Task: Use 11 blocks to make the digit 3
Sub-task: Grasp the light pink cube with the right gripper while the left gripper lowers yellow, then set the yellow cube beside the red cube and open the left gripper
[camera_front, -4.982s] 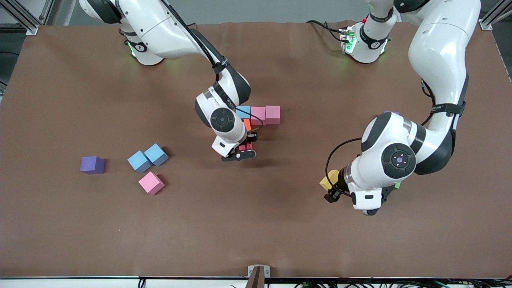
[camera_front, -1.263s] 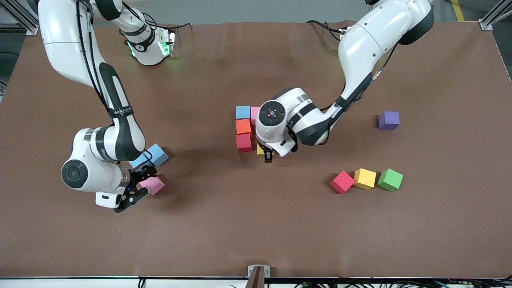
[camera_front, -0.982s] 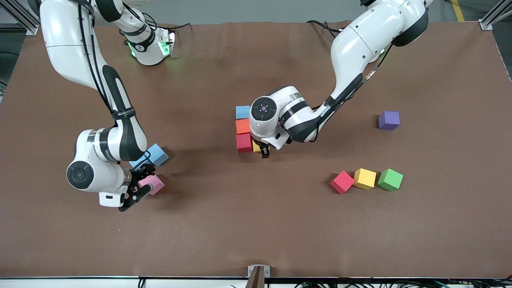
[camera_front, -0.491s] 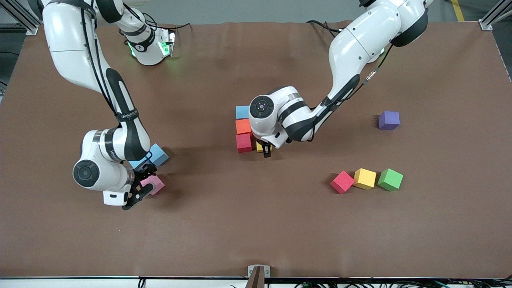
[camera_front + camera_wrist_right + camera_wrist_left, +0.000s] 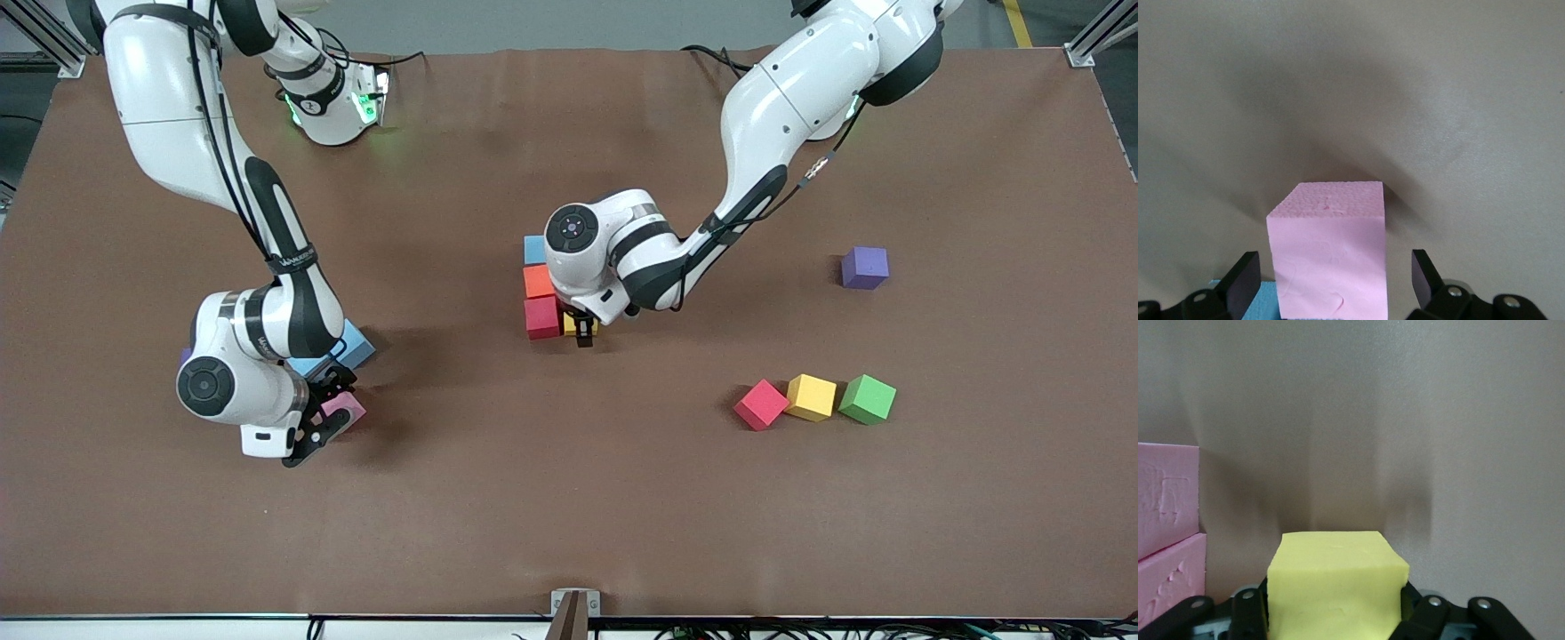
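Your digit 3 point(image 5: 542, 289) is unfinished at table centre: a column of three visible blocks runs toward the front camera. Left gripper point(image 5: 582, 331) is clamped on one yellow block point(image 5: 1335, 587) beside the column. Right gripper point(image 5: 322, 425) straddles one pink block point(image 5: 1328, 257), fingers spread, untouching.
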